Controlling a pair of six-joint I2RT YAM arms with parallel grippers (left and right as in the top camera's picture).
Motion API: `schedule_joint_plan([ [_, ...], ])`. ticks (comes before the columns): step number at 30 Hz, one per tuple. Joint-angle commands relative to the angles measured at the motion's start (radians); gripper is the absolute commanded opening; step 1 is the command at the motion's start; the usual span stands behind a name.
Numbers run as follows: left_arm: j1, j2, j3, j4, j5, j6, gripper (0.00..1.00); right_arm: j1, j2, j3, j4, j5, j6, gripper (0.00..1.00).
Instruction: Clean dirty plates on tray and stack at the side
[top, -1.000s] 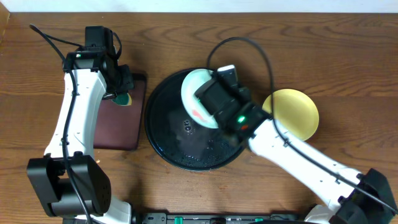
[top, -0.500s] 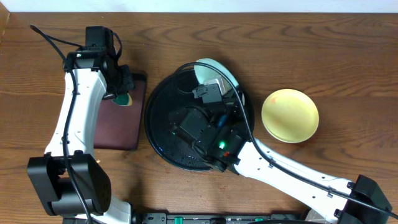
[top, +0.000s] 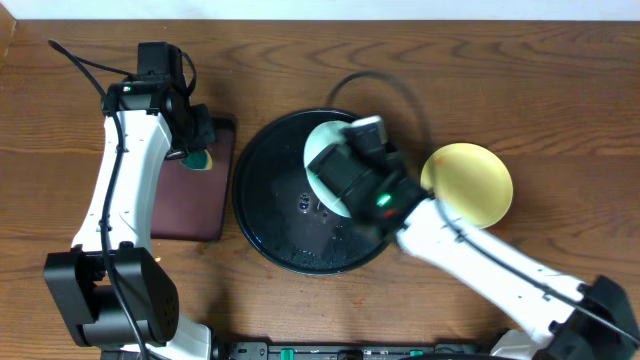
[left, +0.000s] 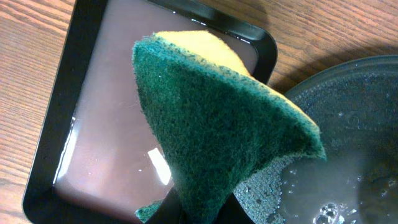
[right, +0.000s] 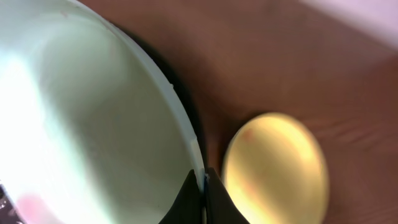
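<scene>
Overhead: wood-grain table (top: 560, 80) beneath the black tray (top: 262, 205).

The right gripper (right: 200, 190), which half a second ago had been swung over the lower middle of the tray (top: 265, 200), has been brought back above the tray's right half, close to where it was seen a second ago. The mint-green plate (top: 325, 135), pinched at its rim, has been carried along. Half a second ago it poked out past the tray's far rim, and it has now been returned inside the tray at the upper right. The cable (top: 366, 73), briefly laid low across the tray, is again arched beyond the tray's far rim.
</scene>
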Motion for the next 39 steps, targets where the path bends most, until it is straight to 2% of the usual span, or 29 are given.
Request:
schedule_joint_plan([
  [1, 0.002, 0.009, -0.006, -0.002, -0.012, -0.007, 0.08, -0.182, -0.1, 0.004, -0.019, -0.358, 0.065, 0.01],
  [6, 0.002, 0.009, -0.006, -0.002, -0.012, -0.007, 0.08, -0.471, -0.177, 0.004, -0.114, -0.626, 0.065, 0.01],
  [11, 0.002, 0.009, -0.006, -0.001, -0.012, -0.007, 0.08, -0.718, -0.181, -0.011, -0.249, -0.612, 0.018, 0.01],
  [15, 0.002, 0.009, -0.006, -0.001, -0.012, -0.007, 0.08, -0.86, -0.173, -0.08, -0.247, -0.605, -0.023, 0.01],
  [20, 0.002, 0.009, -0.006, -0.001, -0.013, -0.007, 0.08, -0.95, -0.171, -0.204, -0.15, -0.605, -0.03, 0.01],
  [26, 0.002, 0.009, -0.006, -0.001, -0.013, -0.006, 0.08, -0.978, -0.17, -0.334, 0.02, -0.606, -0.03, 0.01],
  [27, 0.002, 0.009, -0.006, -0.001, -0.013, -0.006, 0.08, -0.978, -0.17, -0.352, 0.058, -0.614, -0.034, 0.03],
  [30, 0.002, 0.009, -0.006, 0.003, -0.013, -0.006, 0.08, -0.977, -0.17, -0.384, 0.138, -0.663, -0.084, 0.24],
  [31, 0.002, 0.009, -0.006, 0.004, -0.015, -0.006, 0.08, -0.977, -0.169, -0.388, 0.147, -0.674, -0.09, 0.34],
  [33, 0.002, 0.009, -0.006, 0.003, -0.04, -0.006, 0.08, -0.977, -0.169, -0.388, 0.147, -0.676, -0.09, 0.46],
  [38, 0.002, 0.009, -0.006, -0.002, -0.099, 0.013, 0.08, -0.974, -0.169, -0.388, 0.136, -0.696, -0.105, 0.66],
  [39, 0.002, 0.009, -0.006, -0.001, -0.099, 0.038, 0.08, -0.974, -0.169, -0.386, 0.137, -0.727, -0.124, 0.72],
])
